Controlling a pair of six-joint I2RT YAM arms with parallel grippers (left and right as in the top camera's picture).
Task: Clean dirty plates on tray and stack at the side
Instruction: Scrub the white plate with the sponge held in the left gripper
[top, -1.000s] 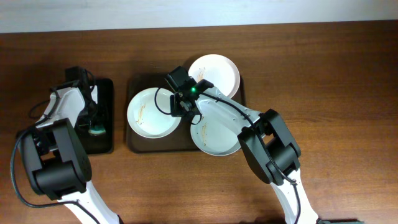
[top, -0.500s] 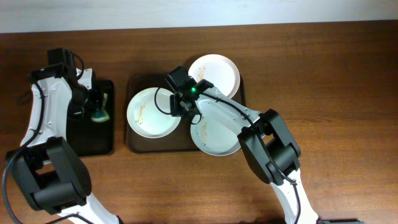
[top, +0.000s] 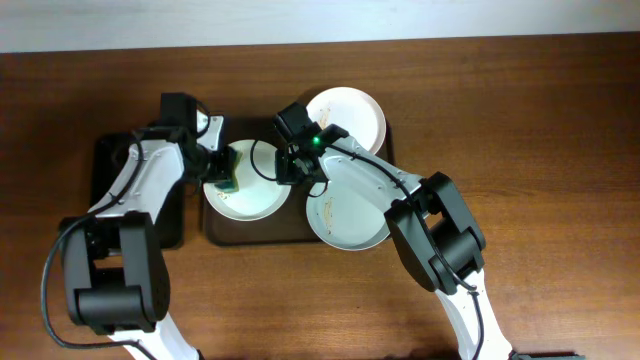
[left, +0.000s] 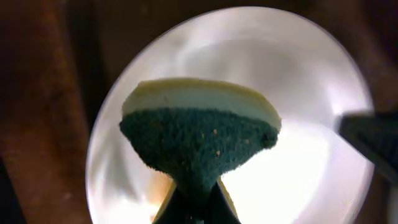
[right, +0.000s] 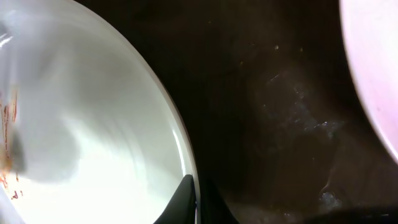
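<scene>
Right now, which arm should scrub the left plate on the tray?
Left. Its jaws hold the sponge right over the left plate; the right jaws only pinch that plate's rim, no sponge.

Nope, no readable text, labels, brand names or numbers anywhere in these shots. Nothing is printed on any plate (top: 243, 185), the tray (top: 215, 232) or the sponge (left: 199, 137). It's all plain surfaces.
</scene>
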